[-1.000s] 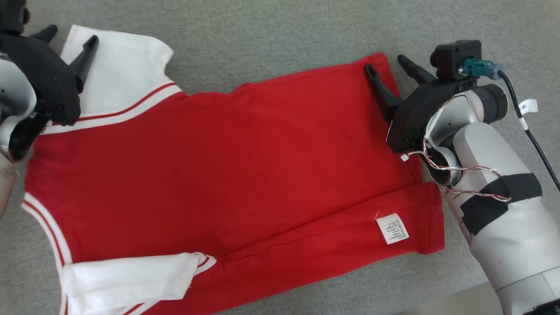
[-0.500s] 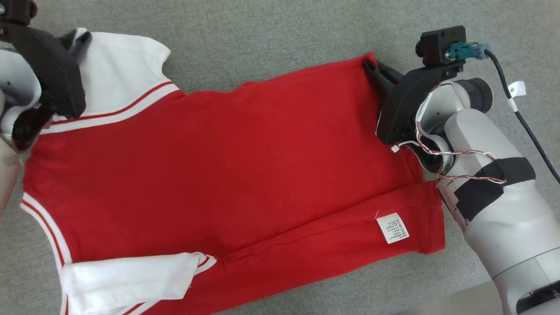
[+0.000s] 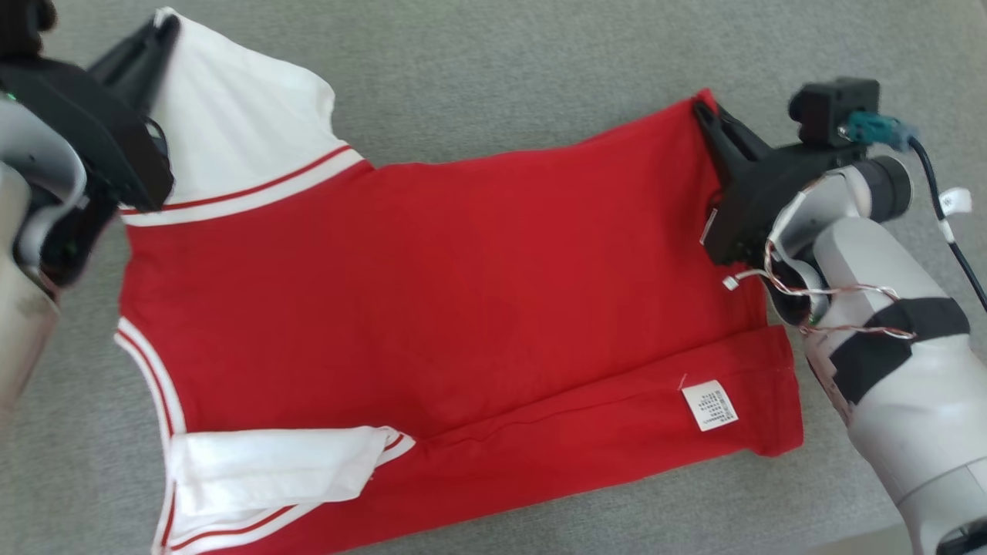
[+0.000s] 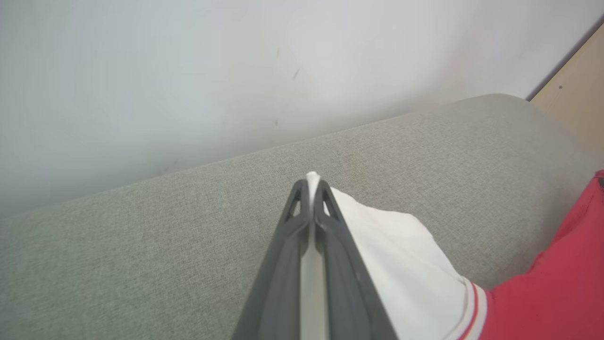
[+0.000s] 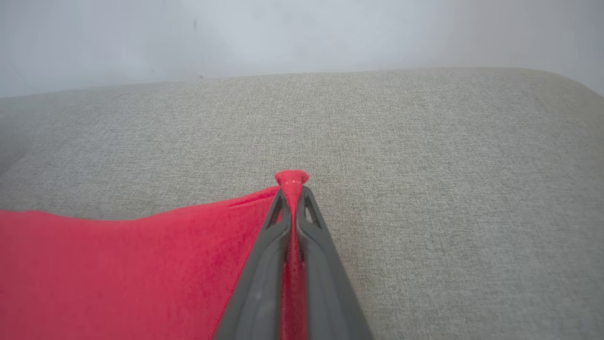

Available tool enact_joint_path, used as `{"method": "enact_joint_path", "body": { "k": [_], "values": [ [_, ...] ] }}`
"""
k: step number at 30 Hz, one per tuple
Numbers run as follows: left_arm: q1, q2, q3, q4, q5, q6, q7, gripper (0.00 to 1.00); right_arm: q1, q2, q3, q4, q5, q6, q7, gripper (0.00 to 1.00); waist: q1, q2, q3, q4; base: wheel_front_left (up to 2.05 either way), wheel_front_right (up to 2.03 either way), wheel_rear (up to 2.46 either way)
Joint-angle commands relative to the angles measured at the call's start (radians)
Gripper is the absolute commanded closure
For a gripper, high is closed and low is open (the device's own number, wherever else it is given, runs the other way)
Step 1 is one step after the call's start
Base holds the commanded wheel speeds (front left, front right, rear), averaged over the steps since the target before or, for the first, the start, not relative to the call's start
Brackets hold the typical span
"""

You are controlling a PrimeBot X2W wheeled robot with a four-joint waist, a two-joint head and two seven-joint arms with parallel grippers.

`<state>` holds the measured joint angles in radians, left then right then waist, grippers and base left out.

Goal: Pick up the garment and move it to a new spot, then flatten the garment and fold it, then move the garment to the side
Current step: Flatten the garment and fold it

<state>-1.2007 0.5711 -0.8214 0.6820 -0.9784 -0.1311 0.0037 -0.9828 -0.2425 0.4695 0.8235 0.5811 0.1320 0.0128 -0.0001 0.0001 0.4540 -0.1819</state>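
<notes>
Head view: the garment (image 3: 463,285), red with white, red-striped sleeves, lies spread on a grey cloth surface (image 3: 501,69). Its white label (image 3: 709,405) sits on a strip folded over along the near edge. Far up-left of the label, the left gripper (image 3: 163,27) is pinched tight on a white sleeve (image 3: 231,123). Straight above the label, the right gripper (image 3: 703,112) is clamped on the red hem corner. A black cable (image 3: 944,223) runs up-right of the label.

Left wrist view: the fingers press together on white sleeve cloth, whose tip pokes past them. A pale wall (image 4: 188,71) and a wooden panel (image 4: 575,108) stand beyond the grey surface.

Right wrist view: the fingers are closed on a red corner, a nub showing above the tips, with grey surface and pale wall beyond.
</notes>
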Motion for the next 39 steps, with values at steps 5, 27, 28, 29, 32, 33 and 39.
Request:
{"method": "enact_joint_path", "body": {
  "k": [5, 27, 28, 29, 32, 33, 39],
  "values": [
    [0.102, 0.026, 0.008, -0.119, -0.034, 0.004, -0.082, 1.00, 0.058, -0.037, 0.005, -0.009, -0.008, -0.003, -0.087, 1.00, 0.0001, -0.0001, -0.045, 0.051, 0.00, 0.00, 0.00],
    [0.758, 0.114, 0.121, -0.792, -0.049, 0.312, -0.269, 1.00, 0.396, -0.073, -0.150, -0.140, -0.097, -0.003, -0.276, 1.00, 0.0001, -0.0001, -0.159, 0.133, 0.00, 0.00, 0.00],
    [0.784, 0.107, 0.134, -0.802, -0.050, 0.317, -0.270, 1.00, 0.416, -0.069, -0.163, -0.158, -0.104, -0.003, -0.277, 1.00, 0.0001, -0.0001, -0.163, 0.134, 0.00, 0.00, 0.00],
    [0.809, 0.099, 0.150, -0.812, -0.050, 0.321, -0.270, 1.00, 0.437, -0.065, -0.177, -0.178, -0.109, -0.003, -0.277, 1.00, 0.0001, -0.0001, -0.166, 0.134, 0.00, 0.00, 0.00],
    [0.861, 0.081, 0.177, -0.819, -0.044, 0.324, -0.269, 1.00, 0.484, -0.059, -0.204, -0.213, -0.120, -0.003, -0.278, 1.00, 0.0001, -0.0001, -0.173, 0.137, 0.00, 0.00, 0.00],
    [0.885, 0.074, 0.190, -0.819, -0.037, 0.321, -0.269, 1.00, 0.506, -0.054, -0.217, -0.229, -0.123, -0.003, -0.278, 1.00, 0.0001, -0.0001, -0.175, 0.137, 0.00, 0.00, 0.00],
    [0.991, 0.010, 0.259, -0.796, -0.004, 0.296, -0.269, 0.40, 0.625, -0.034, -0.285, -0.323, -0.126, -0.003, -0.279, 0.10, 0.0001, -0.0001, -0.190, 0.144, 0.00, 0.00, 0.00]
  ]
}}
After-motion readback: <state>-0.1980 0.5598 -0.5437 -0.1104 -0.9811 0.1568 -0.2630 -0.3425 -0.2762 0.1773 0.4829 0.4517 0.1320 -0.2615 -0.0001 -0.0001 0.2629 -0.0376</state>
